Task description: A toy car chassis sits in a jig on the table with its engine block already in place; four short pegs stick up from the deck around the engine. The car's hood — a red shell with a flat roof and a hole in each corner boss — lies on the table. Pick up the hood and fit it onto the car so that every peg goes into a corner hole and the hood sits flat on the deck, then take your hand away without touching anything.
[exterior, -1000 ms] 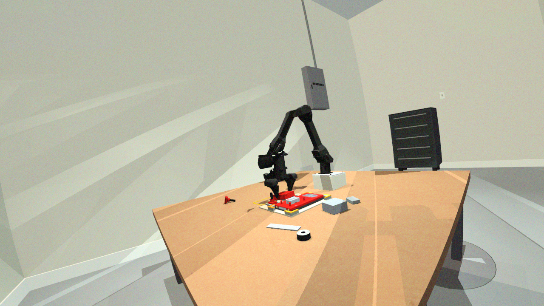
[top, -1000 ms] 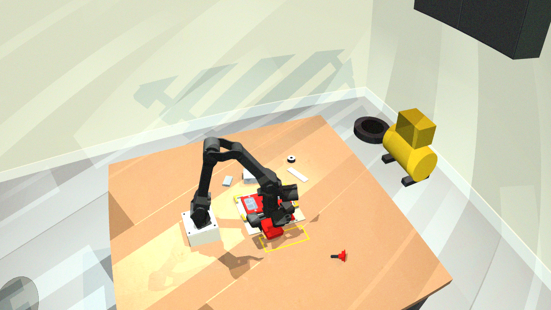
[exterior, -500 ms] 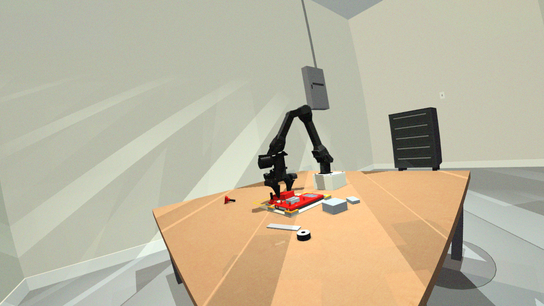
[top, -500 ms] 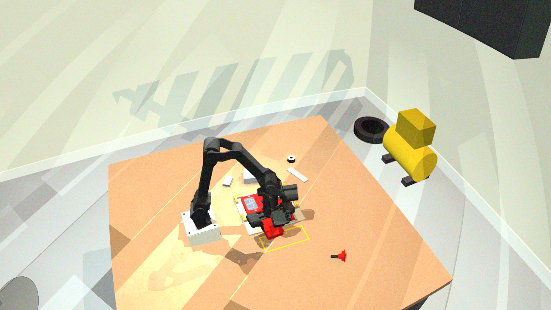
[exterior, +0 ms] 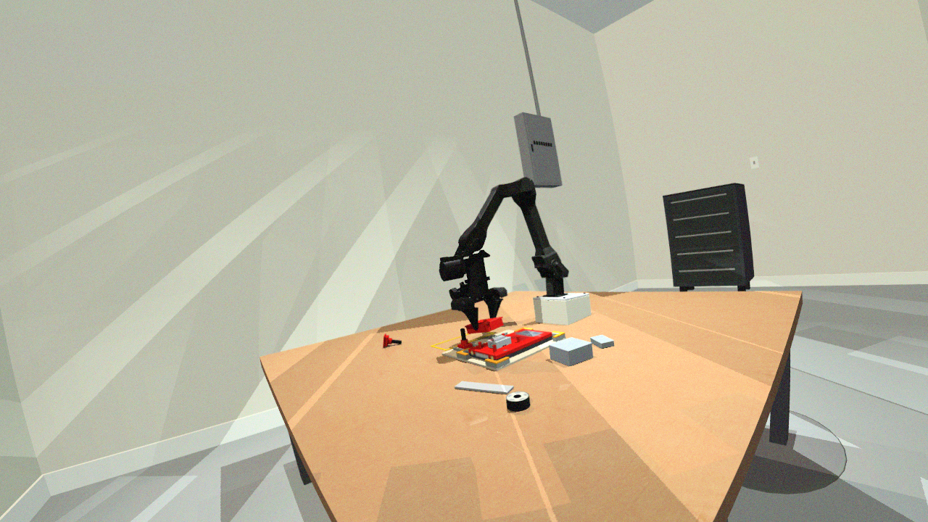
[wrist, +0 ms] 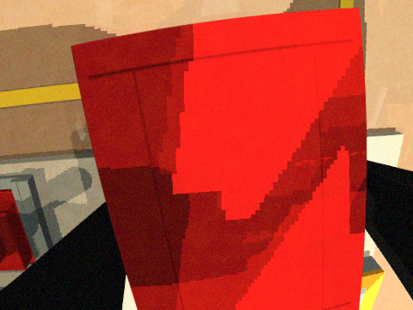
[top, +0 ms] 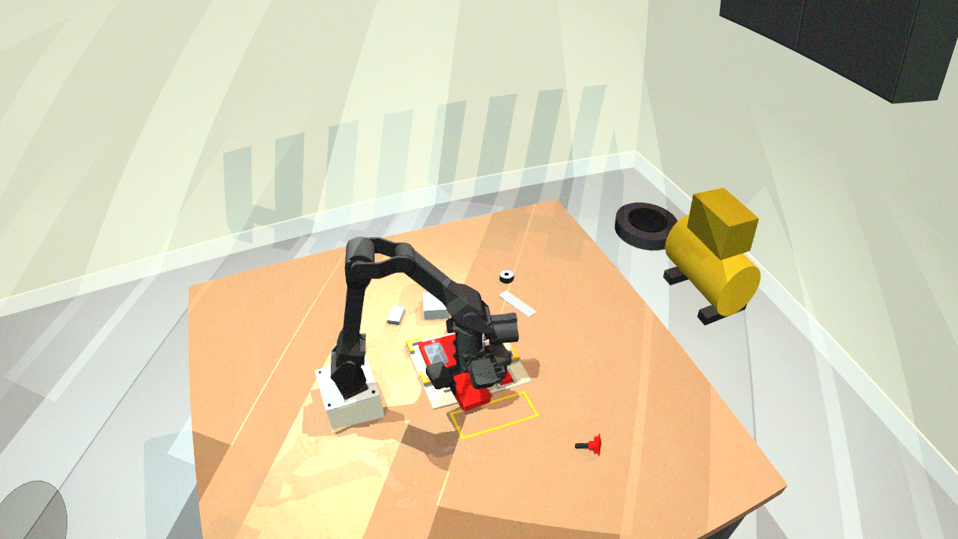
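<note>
Red fills the wrist view: the hood (wrist: pixel 230 178), its flat roof facing the camera, sits pinched between the black fingers of the tool (exterior: pixel 478 310). In the exterior view the hood (exterior: pixel 486 322) hangs clear of the worktop (exterior: pixel 616 402), raised above the near end of the car (exterior: pixel 512 342) and not yet on the deck. From the top view the tool (top: pixel 472 382) covers much of the car (top: pixel 435 352), with the hood (top: pixel 472 395) showing red beneath it, over the edge of the jig (top: pixel 438 397) and just beside a yellow outline (top: pixel 495 415) marked on the worktop. The arm (top: pixel 402 261) bends down from its white base (top: pixel 351 405). Elsewhere on the worktop lie a small red knob (top: pixel 593 444), a black ring (top: pixel 507 275), a flat grey strip (top: pixel 517 302) and two grey blocks (exterior: pixel 570 350), all well apart from the tool.
</note>
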You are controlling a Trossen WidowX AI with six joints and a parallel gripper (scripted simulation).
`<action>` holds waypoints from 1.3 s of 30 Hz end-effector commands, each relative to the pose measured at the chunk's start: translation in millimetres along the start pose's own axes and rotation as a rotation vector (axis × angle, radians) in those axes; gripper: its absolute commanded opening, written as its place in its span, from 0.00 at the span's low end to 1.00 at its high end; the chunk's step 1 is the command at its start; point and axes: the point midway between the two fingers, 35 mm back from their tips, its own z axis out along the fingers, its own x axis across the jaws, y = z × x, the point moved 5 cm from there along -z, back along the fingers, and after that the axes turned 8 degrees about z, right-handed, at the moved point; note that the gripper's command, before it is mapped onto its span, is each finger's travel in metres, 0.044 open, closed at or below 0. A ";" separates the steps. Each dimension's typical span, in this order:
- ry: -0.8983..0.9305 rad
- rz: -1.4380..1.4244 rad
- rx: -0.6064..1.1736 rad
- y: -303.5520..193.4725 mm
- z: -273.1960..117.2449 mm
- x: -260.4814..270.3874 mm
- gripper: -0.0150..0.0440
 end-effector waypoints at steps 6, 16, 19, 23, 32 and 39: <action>0.022 0.001 -0.004 0.7 -37.5 3.0 0.25; 0.022 0.001 -0.004 0.7 -64.6 2.5 0.25; 0.022 0.001 -0.004 0.7 -68.2 2.5 0.25; 0.013 -0.065 -0.004 -4.9 -61.2 4.7 0.25; 0.054 -0.449 -0.023 -39.8 -64.2 25.6 0.25; 0.085 -0.748 -0.042 -70.1 -66.3 38.7 0.25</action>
